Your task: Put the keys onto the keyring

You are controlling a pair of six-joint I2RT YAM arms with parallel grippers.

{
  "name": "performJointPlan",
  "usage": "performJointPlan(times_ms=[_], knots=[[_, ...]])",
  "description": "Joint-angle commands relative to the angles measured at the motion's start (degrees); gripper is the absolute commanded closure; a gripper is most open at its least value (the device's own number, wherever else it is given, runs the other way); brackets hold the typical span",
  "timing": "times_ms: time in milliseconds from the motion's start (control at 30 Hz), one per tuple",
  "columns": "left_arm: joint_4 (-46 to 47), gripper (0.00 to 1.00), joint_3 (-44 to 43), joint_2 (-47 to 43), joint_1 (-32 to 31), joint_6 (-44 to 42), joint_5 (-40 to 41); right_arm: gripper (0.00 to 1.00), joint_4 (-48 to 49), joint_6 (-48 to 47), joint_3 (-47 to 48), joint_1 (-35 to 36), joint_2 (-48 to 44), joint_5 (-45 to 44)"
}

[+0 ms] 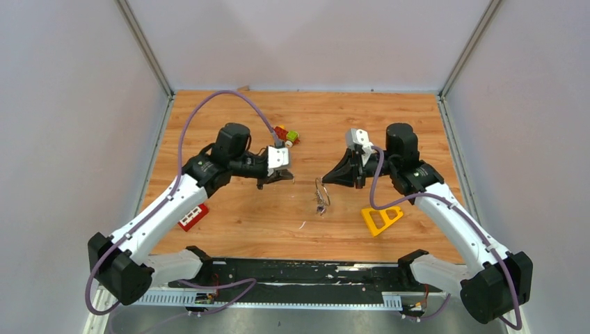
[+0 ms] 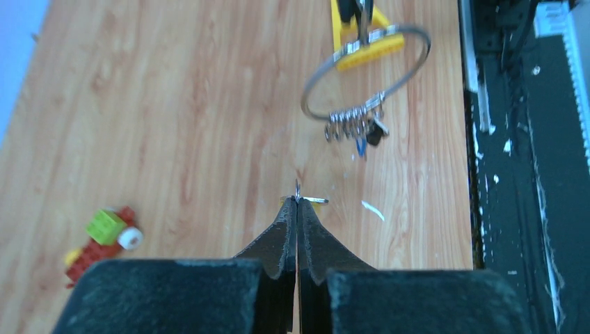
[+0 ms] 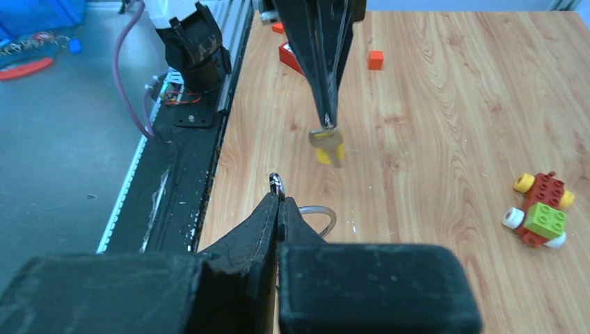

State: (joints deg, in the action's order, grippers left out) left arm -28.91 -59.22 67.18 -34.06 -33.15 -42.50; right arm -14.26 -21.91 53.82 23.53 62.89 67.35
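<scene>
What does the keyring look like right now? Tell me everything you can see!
The keyring is a thin, shiny silver wire loop that looks like metal. The right gripper is shut on its top edge, so it hangs upright over the wooden table. A bunch of small rings with keys dangles from its lowest part.

Silver keyring (image 2: 348, 51), yellow triangle (image 1: 369, 219), red-green-yellow toy car (image 1: 285, 134), wood-grain table (image 1: 243, 223).

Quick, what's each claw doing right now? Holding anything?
Left gripper: closed, pinching a key with a pale yellow tag.
Right gripper: closed on the keyring, other keys hanging from it.
</scene>
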Motion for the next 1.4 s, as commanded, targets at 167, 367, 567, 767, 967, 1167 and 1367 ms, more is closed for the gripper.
performJointPlan(times_ms=[167,367,567,767,967,1167,1367], knots=[[3.68,1.00,-7.78,-3.73,-4.25,2.55,3.29,1.00,13.13,17.81,1.37,-0.16,1.72,1.13],[2.38,1.00,-10.03,-4.40,-9.44,-2.84,12.63,1.00,13.74,26.29,3.83,0.63,4.13,-3.60],[1.92,1.00,-8.67,-5.61,-16.46,-9.28,24.24,1.00,19.75,33.61,2.49,1.37,5.62,-5.44],[2.03,1.00,-8.38,-4.83,-20.94,-12.24,31.37,1.00,21.22,35.06,1.25,2.12,5.47,-6.72],[3.01,1.00,-7.76,-3.96,-23.65,-15.13,36.25,1.00,23.32,36.73,0.28,2.13,5.33,-6.19],[3.71,1.00,-7.56,-3.30,-24.89,-16.15,38.28,1.00,24.74,37.67,-0.21,2.13,5.94,-5.11],[4.92,1.00,-7.06,-3.54,-24.94,-16.43,39.14,1.00,25.99,38.54,-0.39,2.13,6.42,-3.96]])
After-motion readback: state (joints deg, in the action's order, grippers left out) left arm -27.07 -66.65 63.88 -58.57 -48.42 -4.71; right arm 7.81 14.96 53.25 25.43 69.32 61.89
